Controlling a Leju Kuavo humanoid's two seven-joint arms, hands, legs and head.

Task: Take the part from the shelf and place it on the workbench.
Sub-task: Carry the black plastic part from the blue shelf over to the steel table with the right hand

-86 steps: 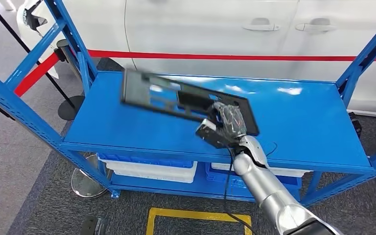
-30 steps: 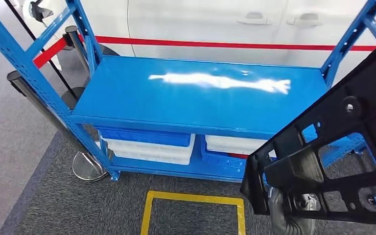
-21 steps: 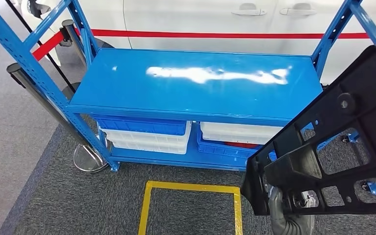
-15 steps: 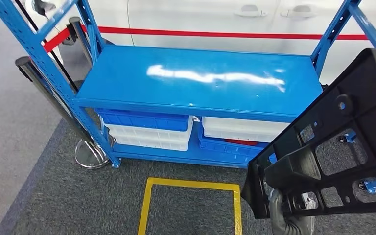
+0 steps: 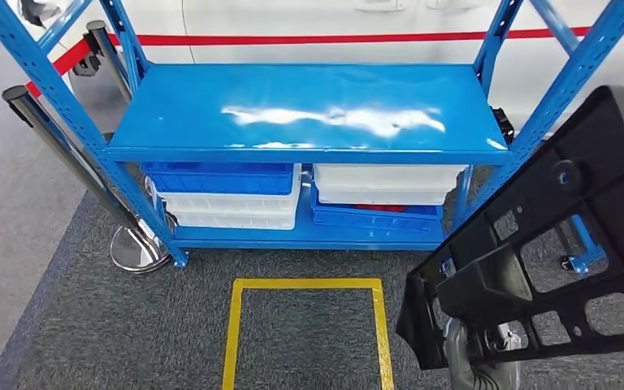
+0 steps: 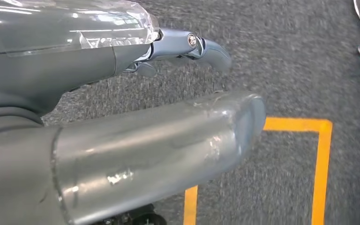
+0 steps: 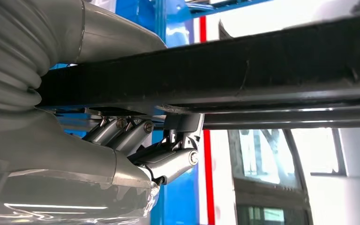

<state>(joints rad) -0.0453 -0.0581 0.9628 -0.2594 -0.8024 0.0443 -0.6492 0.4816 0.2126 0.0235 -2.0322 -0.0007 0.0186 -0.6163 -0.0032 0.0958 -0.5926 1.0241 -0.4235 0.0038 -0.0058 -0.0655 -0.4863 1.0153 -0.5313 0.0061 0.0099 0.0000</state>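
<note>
A black plastic part (image 5: 552, 244), a flat frame with cut-outs, fills the lower right of the head view, held up and tilted. My right hand (image 5: 481, 357) grips its lower edge from underneath. In the right wrist view the part (image 7: 262, 70) runs across as a dark bar, clamped between my thumb and the fingers (image 7: 164, 159) of the right hand (image 7: 122, 140). The blue shelf (image 5: 309, 106) stands ahead with its top board bare. My left hand (image 6: 145, 122) hangs over the grey carpet, fingers (image 6: 201, 47) apart and holding nothing.
White and blue bins (image 5: 227, 195) sit on the shelf's lower level. A yellow square (image 5: 305, 325) is marked on the carpet before the shelf. A barrier post (image 5: 73, 162) with a chrome base stands at the left. A white car (image 5: 333, 16) behind a red belt lies beyond.
The part has come off the shelf top and is now carried close at the lower right. The camera has drawn back and shifted, so the shelf sits farther away and more of the carpet shows.
</note>
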